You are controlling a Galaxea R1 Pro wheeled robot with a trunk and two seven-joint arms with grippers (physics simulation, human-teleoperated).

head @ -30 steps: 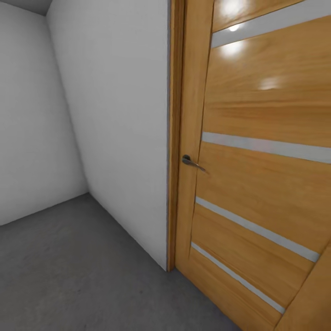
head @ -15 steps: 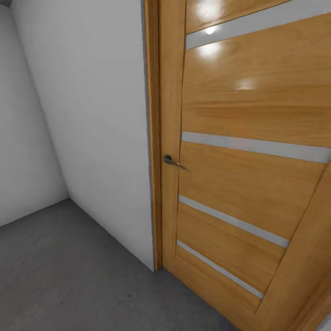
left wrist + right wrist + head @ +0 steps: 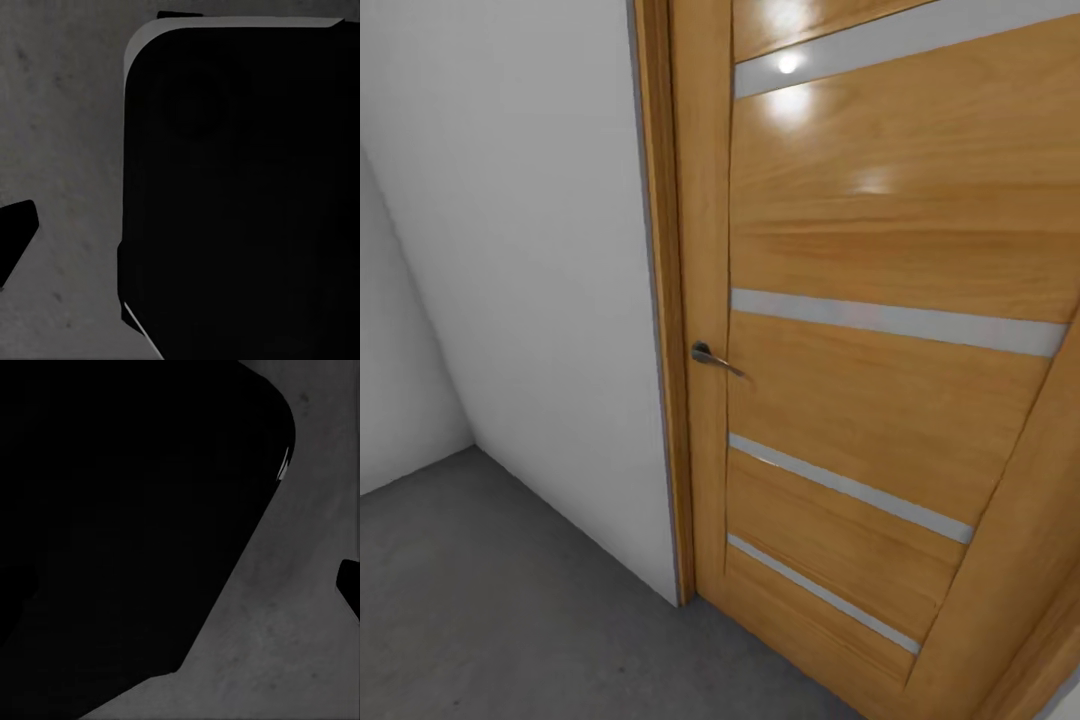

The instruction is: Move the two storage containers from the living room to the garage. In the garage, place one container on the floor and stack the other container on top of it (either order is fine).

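Observation:
The two storage containers are out of view. I am facing a corner of a bare room with pale grey walls [image 3: 530, 300] and a dark grey concrete floor [image 3: 480, 600]. In the left wrist view a dark fingertip [image 3: 15, 232] pokes in at the picture's edge over the floor [image 3: 67, 150]. A dark fingertip [image 3: 349, 585] likewise edges into the right wrist view above the floor [image 3: 285, 645]. Too little of either gripper shows to tell whether it is open or shut.
A tall wooden door [image 3: 880, 400] with pale horizontal strips stands close ahead at the right, with its metal handle [image 3: 705, 354] beside the wooden frame [image 3: 660, 300]. A large black part of the robot [image 3: 240, 195] [image 3: 112, 510] fills much of both wrist views.
The whole head picture has shifted: the door, frame and handle sit further left than one second ago, so the camera has turned right. Less floor and left wall show.

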